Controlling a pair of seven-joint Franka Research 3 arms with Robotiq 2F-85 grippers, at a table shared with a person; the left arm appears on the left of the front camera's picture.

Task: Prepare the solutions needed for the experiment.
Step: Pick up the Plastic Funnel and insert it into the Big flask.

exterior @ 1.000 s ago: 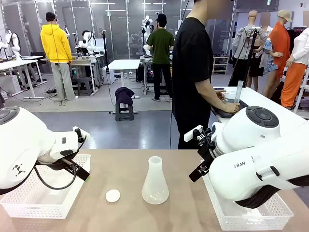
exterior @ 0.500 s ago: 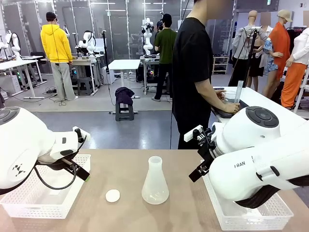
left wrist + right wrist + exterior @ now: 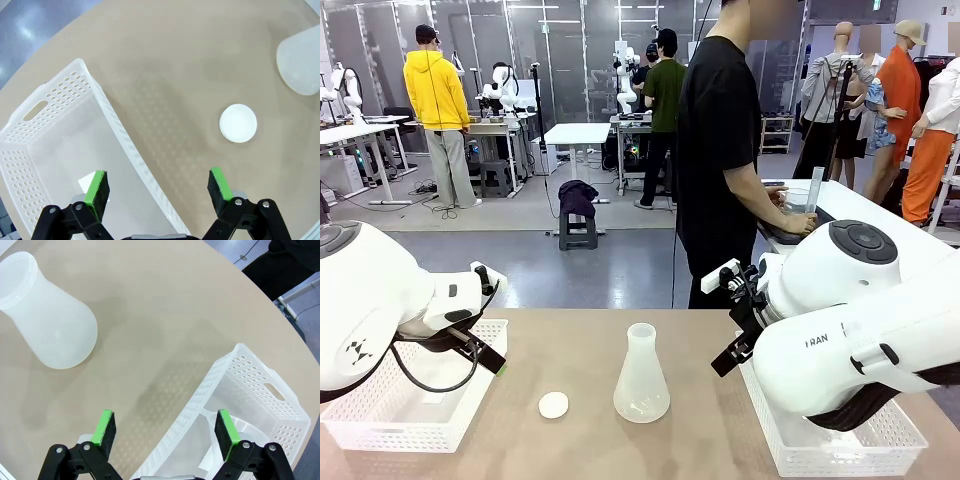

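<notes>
Right gripper (image 3: 165, 426), its green pads standing wide apart with nothing between them, is hanging over the corner of a white perforated plastic basket (image 3: 260, 385) to the right of the frosted translucent conical flask (image 3: 641, 380). That flask is standing upright on the tan table (image 3: 580, 340), narrow neck and open mouth pointing straight up, wide base flat on the surface. Whatever pale solution is sitting in the bottom is too faint to make out through the frosted wall.

Left gripper (image 3: 159, 182), equally wide open and empty, is hanging over the wall of a second white perforated basket (image 3: 120, 135) to the left of the flask. A small white round disc (image 3: 238, 123) is lying flat between this gripper and the flask's base.

Judging by the front view, the right arm is sitting nearer the flask than the left. Nothing is lying in its way, so it is looking the likelier arm for a reach. With the flask's long axis running vertical, a grip is likely calling for fingers coming in level from the side, around the neck or the sloping shoulder.

Beyond the flask, a person in a black T-shirt (image 3: 720, 150) is standing turned to a side table, hands well apart from the flask.
</notes>
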